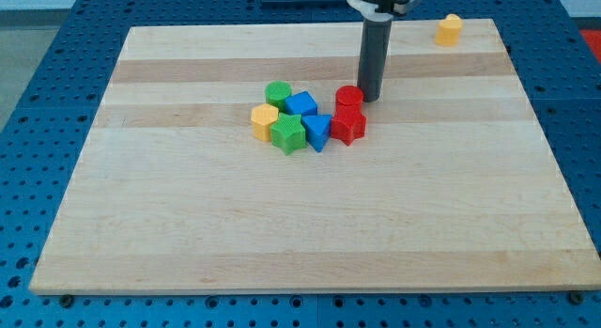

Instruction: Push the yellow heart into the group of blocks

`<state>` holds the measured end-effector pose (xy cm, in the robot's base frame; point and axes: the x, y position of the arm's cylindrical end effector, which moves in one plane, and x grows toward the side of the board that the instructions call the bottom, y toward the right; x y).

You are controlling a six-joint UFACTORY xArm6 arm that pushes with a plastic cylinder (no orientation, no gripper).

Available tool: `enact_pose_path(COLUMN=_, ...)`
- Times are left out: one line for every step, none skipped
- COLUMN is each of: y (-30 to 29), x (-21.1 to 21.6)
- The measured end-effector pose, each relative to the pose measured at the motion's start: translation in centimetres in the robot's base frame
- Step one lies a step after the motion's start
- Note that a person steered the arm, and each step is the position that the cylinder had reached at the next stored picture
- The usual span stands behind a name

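The yellow heart [450,29] sits alone near the board's top right corner. A tight group of blocks lies at the board's middle: a green cylinder [278,93], a blue block [301,105], a yellow hexagon [265,121], a green star [288,134], a blue block [317,132], a red cylinder [349,98] and a red star [348,126]. My tip [369,98] rests just right of the red cylinder, close to touching it, far to the left and below the yellow heart.
The wooden board [188,225] lies on a blue perforated table [38,102]. The arm's mount hangs over the board's top edge above the rod.
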<state>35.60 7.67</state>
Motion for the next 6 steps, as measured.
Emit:
enact_pose_path(y=1.2, x=-0.9)
enact_pose_path(y=6.7, x=-3.2)
enact_pose_path(y=12.2, x=-3.2)
enact_pose_path(y=16.3, x=-3.2)
enact_pose_path(y=18.2, x=-4.8)
enact_pose_path(y=18.5, x=-4.9)
